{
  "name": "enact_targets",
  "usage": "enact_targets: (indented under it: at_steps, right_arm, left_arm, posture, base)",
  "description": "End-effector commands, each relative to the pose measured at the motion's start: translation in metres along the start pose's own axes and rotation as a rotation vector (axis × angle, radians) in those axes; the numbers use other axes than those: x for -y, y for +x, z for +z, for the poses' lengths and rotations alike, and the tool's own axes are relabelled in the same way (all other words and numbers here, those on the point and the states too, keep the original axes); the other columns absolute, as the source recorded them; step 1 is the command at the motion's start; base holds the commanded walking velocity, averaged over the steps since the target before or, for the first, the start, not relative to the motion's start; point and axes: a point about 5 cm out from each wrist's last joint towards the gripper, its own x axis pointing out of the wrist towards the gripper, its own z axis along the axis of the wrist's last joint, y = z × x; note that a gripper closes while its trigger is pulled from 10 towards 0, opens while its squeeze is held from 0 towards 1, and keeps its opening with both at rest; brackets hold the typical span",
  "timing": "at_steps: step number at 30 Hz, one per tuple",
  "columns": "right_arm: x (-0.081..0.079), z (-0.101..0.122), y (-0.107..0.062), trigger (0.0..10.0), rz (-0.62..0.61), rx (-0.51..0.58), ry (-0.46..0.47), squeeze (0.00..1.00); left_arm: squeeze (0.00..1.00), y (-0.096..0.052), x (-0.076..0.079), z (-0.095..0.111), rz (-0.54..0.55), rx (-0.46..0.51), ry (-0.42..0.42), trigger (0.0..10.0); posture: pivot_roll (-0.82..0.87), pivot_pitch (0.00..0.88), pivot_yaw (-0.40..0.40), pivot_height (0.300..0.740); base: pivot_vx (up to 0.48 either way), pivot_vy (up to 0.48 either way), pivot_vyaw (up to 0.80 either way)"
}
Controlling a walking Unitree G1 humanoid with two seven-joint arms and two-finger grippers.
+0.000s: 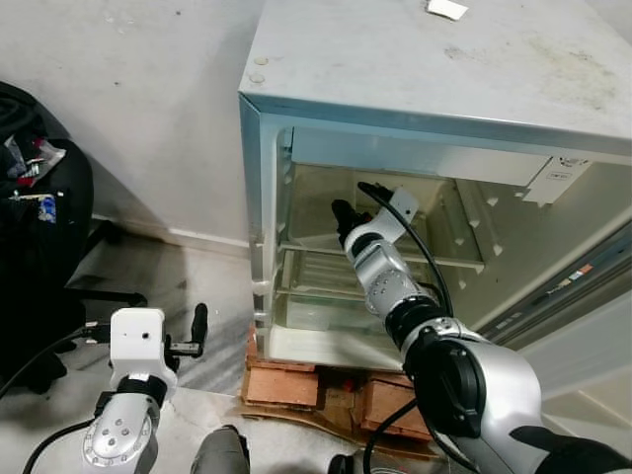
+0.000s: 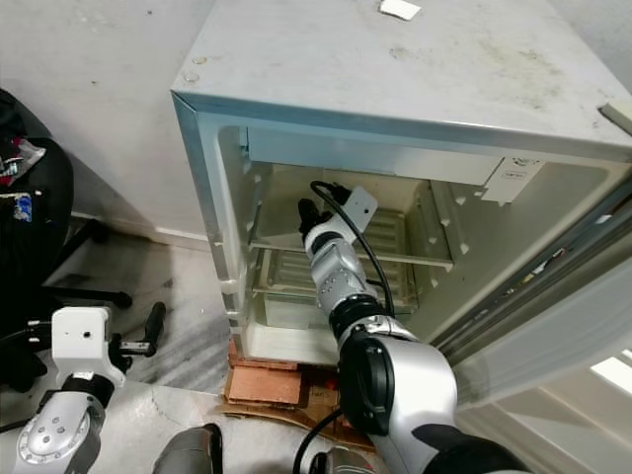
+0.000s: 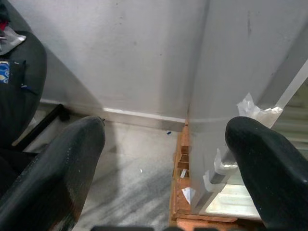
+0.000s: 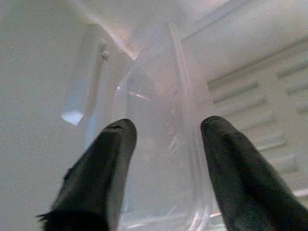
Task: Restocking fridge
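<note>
A small white fridge [image 1: 259, 148] stands open in front of me. My right arm reaches in above its upper wire shelf [image 1: 311, 243], with the right gripper [image 1: 341, 213] near the back left corner. In the right wrist view the black fingers [image 4: 113, 154] sit narrowly spaced on the two sides of a clear plastic container [image 4: 161, 159], which looks held upright against the fridge's inner wall. My left gripper [image 3: 163, 130] hangs open low at the left, beside the fridge's outer corner, holding nothing.
The fridge rests on reddish bricks and boards [image 1: 281, 383]. A black office chair [image 1: 44, 237] with clutter stands at the left by the wall. The open fridge door [image 1: 578, 296] lies to the right. A small white object [image 1: 446, 8] lies on the fridge top.
</note>
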Motion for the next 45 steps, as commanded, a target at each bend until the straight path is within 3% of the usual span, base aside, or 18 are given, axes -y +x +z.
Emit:
enact_targets:
  at_steps: [1,4,6,7,9,15,22,27,32,33,34,35,40,42,45]
  right_arm:
    - [0.0,-0.003,-0.001,10.0,0.002,0.003,-0.048,1.0]
    - [-0.001,-0.002,-0.001,10.0,0.034,0.008,-0.079,1.0]
    - [0.0,-0.004,-0.002,10.0,0.055,0.016,-0.177,1.0]
    - [0.0,-0.004,-0.002,10.0,0.055,0.016,-0.177,1.0]
    - [0.006,-0.003,-0.004,10.0,0.034,0.028,-0.25,1.0]
    - [0.023,0.009,-0.006,10.0,0.007,0.099,-0.328,1.0]
    - [0.033,0.021,-0.008,10.0,-0.006,0.155,-0.341,1.0]
    - [0.037,0.035,-0.01,10.0,0.004,0.236,-0.408,1.0]
    - [0.047,0.031,-0.017,10.0,0.054,0.247,-0.405,1.0]
    - [0.049,0.03,-0.02,10.0,0.07,0.255,-0.413,0.94]
    - [0.051,0.029,-0.022,10.0,0.08,0.262,-0.419,0.65]
    - [0.054,0.027,-0.027,10.0,0.103,0.276,-0.43,0.0]
    - [0.063,0.02,-0.044,10.0,0.152,0.307,-0.46,0.0]
    - [0.064,0.014,-0.059,10.0,0.198,0.298,-0.487,0.0]
    - [0.069,0.021,-0.066,10.0,0.181,0.312,-0.47,0.0]
  left_arm:
    - [0.0,0.0,0.001,-0.004,0.001,-0.019,0.001,10.0]
    - [0.0,0.001,0.001,-0.004,-0.003,-0.018,0.003,10.0]
    - [0.0,0.003,0.0,-0.004,-0.008,-0.018,0.01,10.0]
    - [0.0,0.003,0.0,-0.004,-0.008,-0.018,0.01,10.0]
    - [0.0,0.004,-0.002,-0.003,-0.005,-0.016,0.015,10.0]
    - [0.0,0.008,-0.009,0.0,0.009,-0.002,0.021,10.0]
    - [0.0,0.014,-0.007,0.001,0.002,0.004,0.023,10.0]
    - [0.0,0.017,-0.008,0.003,0.002,0.013,0.023,10.0]
    - [0.0,0.02,-0.008,0.004,0.011,0.025,0.017,10.0]
    - [0.0,0.02,-0.008,0.004,0.015,0.026,0.017,10.0]
    - [0.0,0.02,-0.009,0.004,0.017,0.027,0.017,10.0]
    - [0.0,0.019,-0.009,0.004,0.022,0.029,0.019,10.0]
    - [0.0,0.021,-0.006,0.003,0.007,0.031,0.027,10.0]
    - [0.0,0.022,-0.002,0.001,-0.015,0.034,0.027,10.0]
    - [0.0,0.022,-0.004,-0.003,-0.023,0.027,0.042,10.0]
  posture:
    - [0.24,0.153,-0.108,0.74]
    - [0.23,0.146,-0.105,0.74]
    - [0.23,0.135,-0.1,0.74]
    - [0.23,0.135,-0.1,0.74]
    - [0.23,0.131,-0.098,0.74]
    - [0.23,0.121,-0.093,0.74]
    - [0.22,0.105,-0.087,0.74]
    - [0.22,0.09,-0.088,0.74]
    - [0.21,0.068,-0.093,0.74]
    - [0.21,0.067,-0.093,0.74]
    - [0.2,0.065,-0.092,0.74]
    - [0.19,0.06,-0.091,0.74]
    - [0.17,0.049,-0.091,0.74]
    - [0.16,0.038,-0.09,0.74]
    - [0.13,0.031,-0.086,0.74]
  base:
    - [0.0,0.0,0.0]
    - [0.0,0.0,0.0]
    - [0.0,0.0,0.0]
    - [0.0,0.0,0.0]
    - [0.0,0.0,0.0]
    - [0.0,0.0,0.0]
    - [0.0,0.0,0.0]
    - [0.0,0.0,0.0]
    - [0.0,0.0,0.0]
    - [0.0,0.0,0.0]
    - [0.0,0.0,0.0]
    - [0.0,0.0,0.0]
    - [-0.165,0.0,0.0]
    - [-0.315,0.0,0.0]
    - [-0.336,0.0,0.0]
